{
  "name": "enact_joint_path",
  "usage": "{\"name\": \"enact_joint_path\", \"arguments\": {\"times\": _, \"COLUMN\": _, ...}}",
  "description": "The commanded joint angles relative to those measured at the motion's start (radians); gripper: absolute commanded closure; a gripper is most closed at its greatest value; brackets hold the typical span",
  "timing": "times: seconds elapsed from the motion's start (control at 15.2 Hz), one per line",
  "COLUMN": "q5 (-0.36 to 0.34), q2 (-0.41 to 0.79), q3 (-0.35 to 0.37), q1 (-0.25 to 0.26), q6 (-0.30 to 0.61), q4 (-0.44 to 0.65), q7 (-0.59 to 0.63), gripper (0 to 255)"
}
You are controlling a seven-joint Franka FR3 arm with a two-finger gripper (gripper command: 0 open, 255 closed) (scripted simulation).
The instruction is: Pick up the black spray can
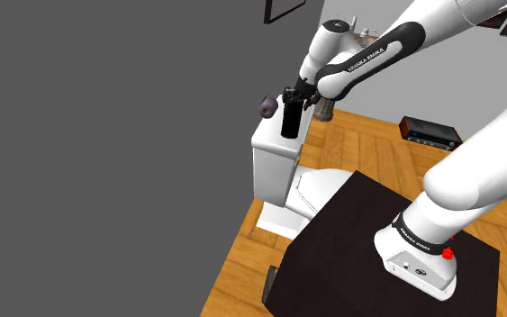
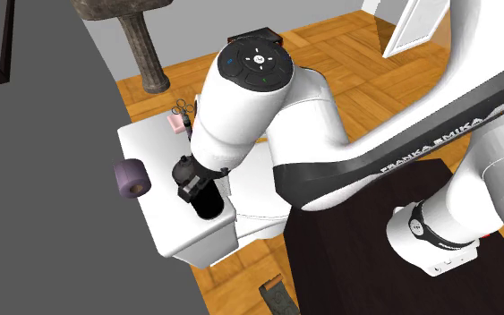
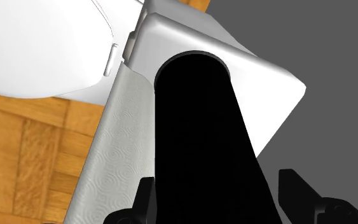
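Observation:
The black spray can (image 1: pixel 290 120) stands upright over the white toilet tank (image 1: pixel 269 144), near the tank's front corner on the toilet-bowl side. My gripper (image 1: pixel 298 94) comes down on the can's top and is shut on it. In the second exterior view the can (image 2: pixel 209 200) hangs below the gripper (image 2: pixel 192 176) with its base at the tank lid (image 2: pixel 165 215); I cannot tell whether it touches. In the wrist view the can (image 3: pixel 199 127) runs between the two fingers (image 3: pixel 144 193), which clasp its sides around the gripper (image 3: pixel 219 186).
A purple roll (image 2: pixel 132 178) is fixed to the grey wall (image 1: pixel 107 135) beside the tank. A pink item with scissors (image 2: pixel 181 119) lies at the tank's far end. The toilet lid (image 1: pixel 319 191) lies between tank and my dark stand (image 1: pixel 350 261). A dark device (image 1: pixel 431 132) sits on the wood floor.

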Motion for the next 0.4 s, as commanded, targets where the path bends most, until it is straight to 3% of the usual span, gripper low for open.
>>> {"name": "enact_joint_path", "arguments": {"times": 0.0, "q5": 0.027, "q2": -0.022, "q3": -0.001, "q1": 0.005, "q6": -0.025, "q4": 0.006, "q7": -0.023, "gripper": 255}}
{"name": "enact_joint_path", "arguments": {"times": 0.33, "q5": 0.061, "q2": -0.052, "q3": -0.004, "q1": 0.013, "q6": -0.067, "q4": 0.02, "q7": -0.054, "gripper": 255}}
